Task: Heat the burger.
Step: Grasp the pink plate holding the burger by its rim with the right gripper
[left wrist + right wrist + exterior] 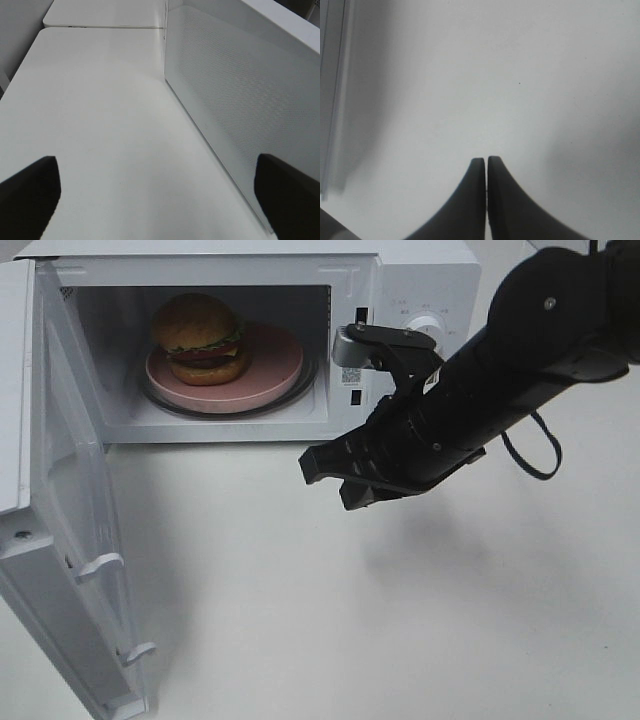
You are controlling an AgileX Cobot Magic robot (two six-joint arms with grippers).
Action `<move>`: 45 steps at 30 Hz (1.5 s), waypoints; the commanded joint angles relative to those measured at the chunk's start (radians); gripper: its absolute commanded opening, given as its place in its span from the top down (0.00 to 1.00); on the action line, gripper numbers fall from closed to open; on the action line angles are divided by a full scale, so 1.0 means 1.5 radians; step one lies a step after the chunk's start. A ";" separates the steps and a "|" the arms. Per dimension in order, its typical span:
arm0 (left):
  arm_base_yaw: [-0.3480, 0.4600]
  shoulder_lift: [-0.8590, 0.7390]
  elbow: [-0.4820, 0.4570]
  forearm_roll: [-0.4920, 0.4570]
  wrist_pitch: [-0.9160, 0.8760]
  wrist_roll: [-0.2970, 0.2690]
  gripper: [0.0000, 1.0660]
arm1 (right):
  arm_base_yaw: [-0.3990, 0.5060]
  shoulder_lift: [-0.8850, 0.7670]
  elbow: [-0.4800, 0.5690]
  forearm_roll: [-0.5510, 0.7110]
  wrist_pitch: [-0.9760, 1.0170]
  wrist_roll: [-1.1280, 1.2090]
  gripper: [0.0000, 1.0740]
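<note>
Overhead, the burger (200, 337) is sitting on the pink plate (275, 365) inside the open microwave (420, 280). Wrist views are resolving the jaws: right gripper (486, 161) is holding them closed, empty; left gripper (155, 160), wide apart.

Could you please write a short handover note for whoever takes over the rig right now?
Left gripper: jaws open, empty, apparently beside the open door.
Right gripper: jaws shut, empty, above the table in front of the microwave.
Burger: on the pink plate inside the microwave.
Done: burger loaded.
Left: shut the door, start the heating.
</note>
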 commanded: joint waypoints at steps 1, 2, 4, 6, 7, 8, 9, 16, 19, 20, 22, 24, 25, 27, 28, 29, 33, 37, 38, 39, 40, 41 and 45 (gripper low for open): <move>0.001 -0.014 0.000 -0.001 -0.003 -0.005 0.08 | -0.001 -0.006 -0.029 -0.070 0.077 -0.037 1.00; 0.001 -0.014 0.000 -0.001 -0.003 -0.005 0.08 | -0.001 -0.006 -0.053 -0.113 0.126 -0.061 1.00; 0.001 -0.014 0.000 -0.001 -0.003 -0.005 0.08 | -0.001 -0.006 -0.062 -0.133 0.144 -0.073 1.00; 0.001 -0.014 0.000 -0.001 -0.003 -0.005 0.08 | -0.001 -0.006 -0.088 -0.182 0.192 -0.123 1.00; 0.001 -0.014 0.000 -0.001 -0.003 -0.005 0.08 | -0.001 -0.006 -0.088 -0.182 0.192 -0.123 1.00; 0.001 -0.014 0.000 -0.001 -0.003 -0.005 0.08 | -0.001 -0.006 -0.103 -0.207 0.223 -0.153 0.99; 0.001 -0.014 0.000 -0.001 -0.003 -0.005 0.08 | -0.001 -0.006 -0.112 -0.221 0.235 -0.171 0.99; 0.001 -0.014 0.000 -0.001 -0.003 -0.005 0.08 | 0.000 -0.006 -0.146 -0.293 0.261 -0.301 0.97; 0.001 -0.014 0.000 -0.001 -0.003 -0.005 0.08 | 0.000 -0.006 -0.148 -0.325 0.254 -0.429 0.96; 0.001 -0.014 0.000 -0.001 -0.003 -0.005 0.08 | 0.000 -0.006 -0.148 -0.326 0.251 -0.467 0.95; 0.001 -0.014 0.000 -0.001 -0.003 -0.005 0.08 | 0.001 -0.006 -0.148 -0.326 0.243 -0.535 0.94; 0.001 -0.014 0.000 -0.001 -0.003 -0.005 0.08 | 0.001 -0.006 -0.148 -0.325 0.225 -0.627 0.92; 0.001 -0.014 0.000 -0.001 -0.003 -0.005 0.08 | 0.001 -0.006 -0.148 -0.325 0.225 -0.627 0.92; 0.001 -0.014 0.000 -0.001 -0.003 -0.005 0.08 | 0.001 -0.006 -0.148 -0.325 0.216 -0.653 0.91; 0.001 -0.014 0.000 -0.001 -0.003 -0.005 0.08 | 0.001 -0.006 -0.148 -0.325 0.195 -0.700 0.88; 0.001 -0.014 0.000 -0.001 -0.003 -0.005 0.08 | 0.001 -0.006 -0.148 -0.325 0.189 -0.715 0.86; 0.001 -0.014 0.000 -0.001 -0.003 -0.005 0.08 | 0.001 -0.006 -0.148 -0.347 0.169 -0.762 0.72; 0.001 -0.014 0.000 -0.001 -0.003 -0.005 0.08 | 0.009 -0.006 -0.148 -0.399 0.127 -0.753 0.46; 0.001 -0.014 0.000 -0.001 -0.003 -0.005 0.08 | 0.010 -0.006 -0.148 -0.409 0.097 -0.736 0.32; 0.001 -0.014 0.000 -0.001 -0.003 -0.005 0.08 | 0.010 -0.006 -0.148 -0.409 0.097 -0.736 0.32; 0.001 -0.014 0.000 -0.001 -0.003 -0.005 0.08 | 0.014 -0.006 -0.148 -0.411 0.081 -0.727 0.26; 0.001 -0.014 0.000 -0.001 -0.003 -0.005 0.08 | 0.018 -0.006 -0.148 -0.423 0.059 -0.706 0.16; 0.001 -0.014 0.000 -0.001 -0.003 -0.005 0.08 | 0.033 0.002 -0.149 -0.457 0.041 -0.673 0.11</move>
